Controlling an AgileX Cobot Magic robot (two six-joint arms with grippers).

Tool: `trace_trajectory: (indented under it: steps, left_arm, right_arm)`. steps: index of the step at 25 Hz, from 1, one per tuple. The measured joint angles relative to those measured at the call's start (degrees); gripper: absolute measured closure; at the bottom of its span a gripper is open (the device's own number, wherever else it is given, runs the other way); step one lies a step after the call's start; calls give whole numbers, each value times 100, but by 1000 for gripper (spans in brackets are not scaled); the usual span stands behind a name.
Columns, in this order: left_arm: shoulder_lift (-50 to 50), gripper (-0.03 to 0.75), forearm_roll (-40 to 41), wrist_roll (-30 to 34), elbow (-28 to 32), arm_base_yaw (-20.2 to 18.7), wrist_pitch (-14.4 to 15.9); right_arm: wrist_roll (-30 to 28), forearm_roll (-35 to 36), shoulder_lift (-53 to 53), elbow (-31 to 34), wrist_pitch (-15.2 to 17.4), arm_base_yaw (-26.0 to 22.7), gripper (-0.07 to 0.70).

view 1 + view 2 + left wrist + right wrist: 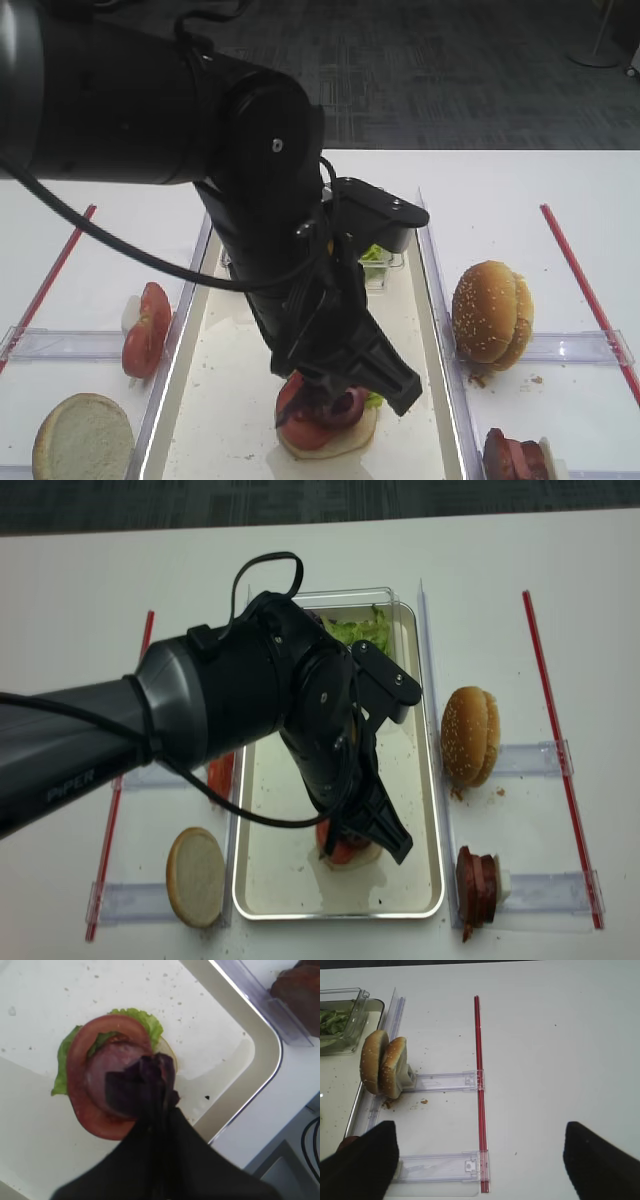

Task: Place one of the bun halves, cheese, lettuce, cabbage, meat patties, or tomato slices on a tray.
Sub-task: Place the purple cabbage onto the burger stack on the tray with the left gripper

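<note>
1. Left claw (150,1085) is seen clamped on the cabbage (137,1087), a crinkled dark purple leaf piece pinched at the claw tips; jaws together on it, no gap visible in the left wrist view

2. Key relation: the cabbage is held directly over the stack (325,420) on the tray (425,780), w/ the leaf just above or touching the meat patty (112,1062); contact vs. hover can't be told

3. The stack is read bottom to top as pale bun half (345,440), lettuce (62,1067), tomato slice (87,1112), patty; it lies toward the near end of the tray, approx. mid-width

4. Leaf orientation: no clear long axis, roughly squarish and crumpled; it hangs out from the claw tips toward the stack centre, pinched at one edge

5. Nearer arm: the left, already on site. Right claw (480,1160) is parked well apart over the counter (560,1050) at the right, its fingers wide apart w/ nothing between them

6. Judged next need: a small drop, if any, then release so the leaf settles on the patty; the risk is a leaf sticking to the pads or sliding off to one side

7. Spare sesame bun halves (490,312) stand on edge in a clear rack (440,1081) right of the tray, untouched
</note>
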Motion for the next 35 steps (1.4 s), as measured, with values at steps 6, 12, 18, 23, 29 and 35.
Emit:
trace_trajectory:
  steps: [6,12,18,23,29,35]
  left_arm:
    - [194,706,-14,-34,-16,0,-188]
    - [396,706,507,-399,-193,-3,-230]
    - [486,706,674,-450,-244,85,-174]
    - [499,706,694,-475,-244,108,-153]
    - [499,706,694,-475,-244,108,-140]
    - [499,690,694,-475,-244,108,-53]
  right_arm:
    - [0,0,0,0,0,0,-46]
    - [0,-4,0,0,0,0,-46]
    - [0,-4,0,0,0,0,-46]
    - [0,-4,0,0,0,0,-46]
    - [0,-4,0,0,0,0,-46]
    - [0,-4,0,0,0,0,-46]
